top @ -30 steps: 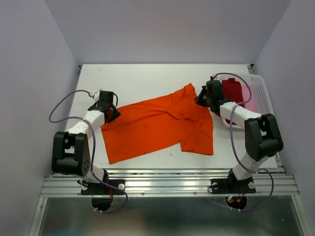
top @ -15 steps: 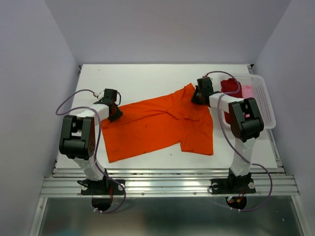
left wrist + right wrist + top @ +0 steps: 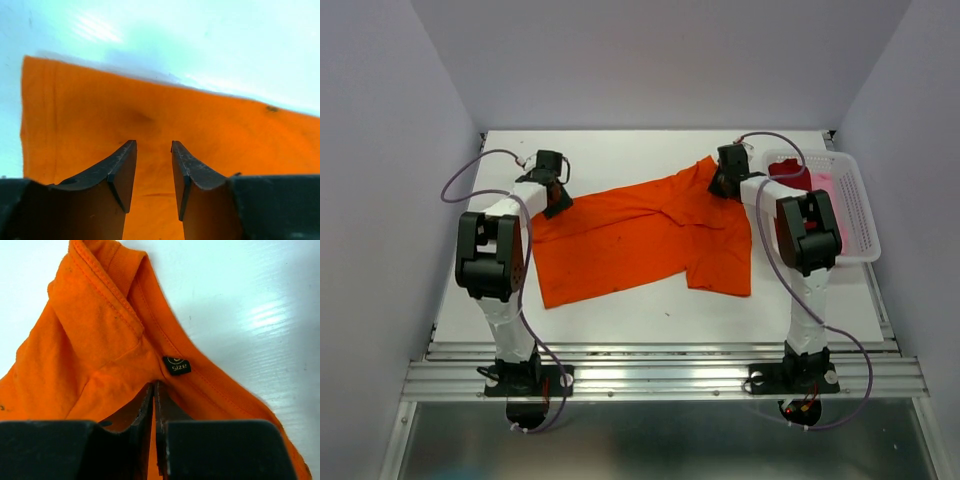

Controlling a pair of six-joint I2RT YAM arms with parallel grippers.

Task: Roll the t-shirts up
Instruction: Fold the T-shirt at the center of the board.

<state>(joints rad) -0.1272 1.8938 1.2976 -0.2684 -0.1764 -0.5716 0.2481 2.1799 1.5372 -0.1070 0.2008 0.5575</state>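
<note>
The bright orange t-shirt [image 3: 640, 245] lies spread on the white table [image 3: 620, 150], its collar at the far right. My right gripper [image 3: 723, 185] is at that collar. In the right wrist view its jaws [image 3: 155, 386] are pinched on the orange cloth [image 3: 85, 340] just below a black size label [image 3: 177, 366], and the cloth tents up to them. My left gripper [image 3: 555, 196] is over the shirt's far left corner. In the left wrist view it [image 3: 153, 146] stands open, with flat orange cloth [image 3: 200, 125] showing in the gap.
A white mesh basket [image 3: 865, 215] stands at the right edge of the table, right of my right arm. It holds a dark red rolled shirt [image 3: 792, 178] and a pale pink one [image 3: 825, 186]. Walls close in the table at the back and on both sides.
Both grippers have moved toward the far edge of the table, and the orange shirt's far edge has shifted that way with them. The right gripper has also moved left, away from the basket.
</note>
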